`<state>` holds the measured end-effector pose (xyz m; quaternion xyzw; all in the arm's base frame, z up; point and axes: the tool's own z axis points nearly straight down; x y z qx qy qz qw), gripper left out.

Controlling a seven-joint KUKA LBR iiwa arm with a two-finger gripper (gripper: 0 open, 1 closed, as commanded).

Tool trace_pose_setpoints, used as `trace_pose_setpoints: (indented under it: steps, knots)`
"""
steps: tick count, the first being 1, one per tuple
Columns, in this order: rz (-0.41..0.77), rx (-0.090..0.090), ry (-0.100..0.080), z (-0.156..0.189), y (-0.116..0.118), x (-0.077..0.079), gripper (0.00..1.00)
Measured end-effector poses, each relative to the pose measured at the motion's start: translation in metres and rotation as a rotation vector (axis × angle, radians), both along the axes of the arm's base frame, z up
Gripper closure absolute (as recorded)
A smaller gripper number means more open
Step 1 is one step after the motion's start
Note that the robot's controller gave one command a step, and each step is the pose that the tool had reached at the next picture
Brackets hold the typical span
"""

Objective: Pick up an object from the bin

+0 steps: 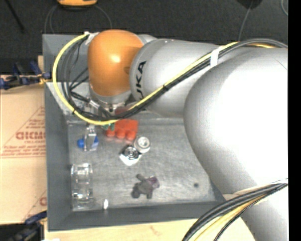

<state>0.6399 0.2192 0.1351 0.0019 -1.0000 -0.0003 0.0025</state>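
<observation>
Silver and bulky, the arm [231, 109] fills the right side, reaching leftward across the grey bin [56, 164]. Its orange wrist cover [113, 59] points down at the bin's far-left part, with yellow and black cables looped around it. The gripper [107, 112] sits beneath that cover, mostly hidden, and I cannot tell whether it is spread or closed. Just below it, against the far wall, lies a red block [125, 129] with a small green piece [110, 126] beside it. On the scuffed metal floor are a clear plastic container [82, 186] near the left wall, a dark toy figure [144, 186], a white and black piece [130, 156], a silvery round cap [142, 144] and a small blue thing [88, 144].
</observation>
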Motion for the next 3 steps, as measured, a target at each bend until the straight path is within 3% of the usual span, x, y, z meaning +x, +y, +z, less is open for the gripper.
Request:
trace_pose_setpoints:
  steps: [1,2,3]
  knots:
    - [0.042,0.003,-0.014,-0.051,-0.02,0.014,0.0]
    - [0.038,0.002,-0.01,-0.054,-0.021,0.013,1.0]
    - [0.036,0.004,-0.018,0.095,-0.028,-0.009,1.0]
